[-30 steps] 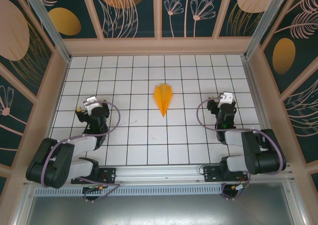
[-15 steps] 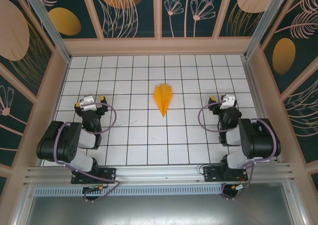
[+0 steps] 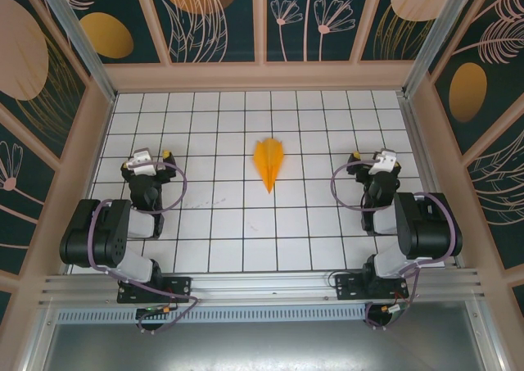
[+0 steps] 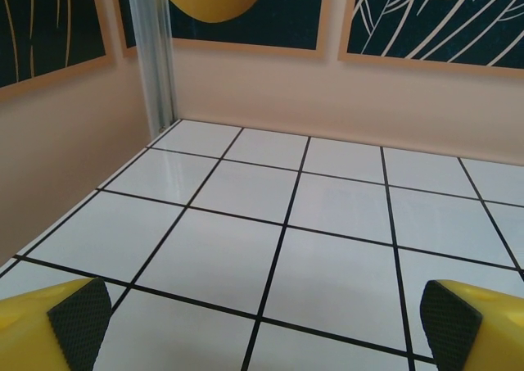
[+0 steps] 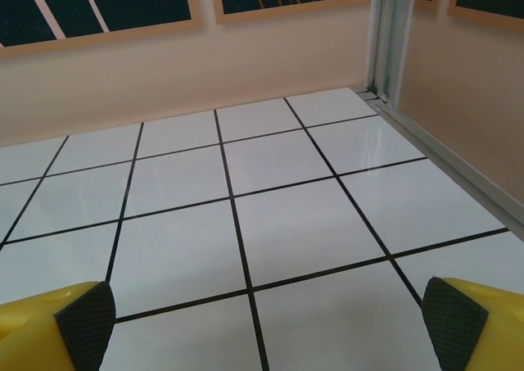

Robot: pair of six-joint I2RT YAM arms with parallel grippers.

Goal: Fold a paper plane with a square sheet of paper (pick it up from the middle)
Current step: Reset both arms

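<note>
Tools sit low in the frame: the left tool [image 3: 147,159] at the left, the right tool [image 3: 373,159] at the right. Both have fingers spread wide and hold nothing. Higher up, in the middle of the white desk [image 3: 246,223], lies the orange paper plane [image 3: 268,163], tip pointing down.

White black-gridded floor [image 3: 246,232] enclosed by peach-framed dark leaf-print walls [image 3: 327,19]

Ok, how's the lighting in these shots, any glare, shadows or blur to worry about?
Top external: even, soft light, sharp throughout, the paper plane casting almost no shadow. Left wrist: a pale sheen on the table near the corner post. Right wrist: similar glare by the side wall.
</note>
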